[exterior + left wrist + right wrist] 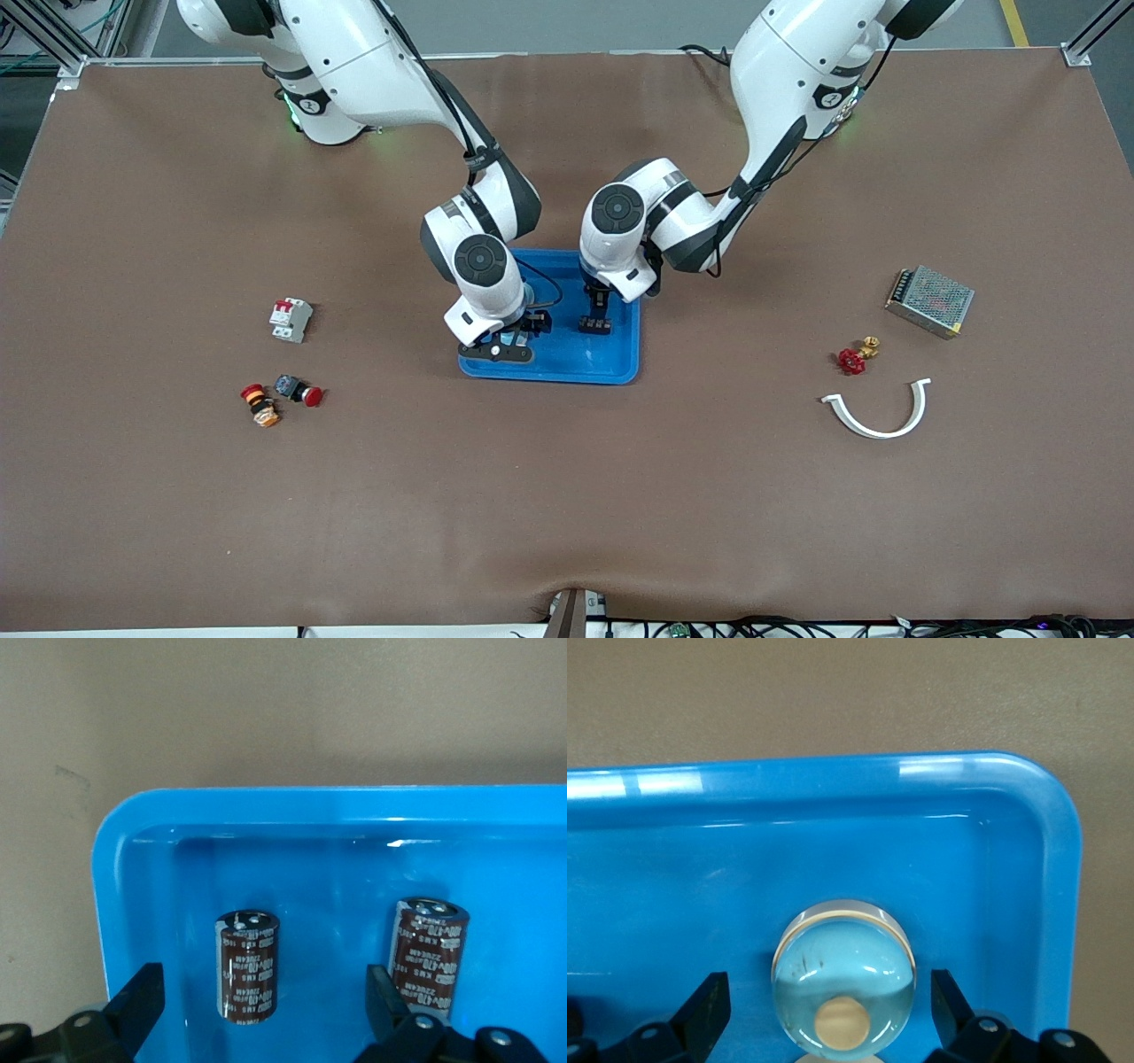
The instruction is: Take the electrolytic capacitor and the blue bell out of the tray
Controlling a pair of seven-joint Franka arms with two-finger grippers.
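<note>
We've got both grippers down in the blue tray [611, 359]: left gripper [261, 1010] spread around the electrolytic capacitor [247, 966]. Right gripper [830, 1010] is spread either side of the blue bell [842, 985].

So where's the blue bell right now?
The blue bell sits in the blue tray, near a corner, between the open fingers of the right end effector; in the front view that arm hides it.

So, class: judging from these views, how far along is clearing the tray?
Nothing is out yet. Two capacitors and the bell sit in the tray. The left gripper and the right gripper, both open, flank a capacitor and the bell. Gripping and removal remain.
</note>
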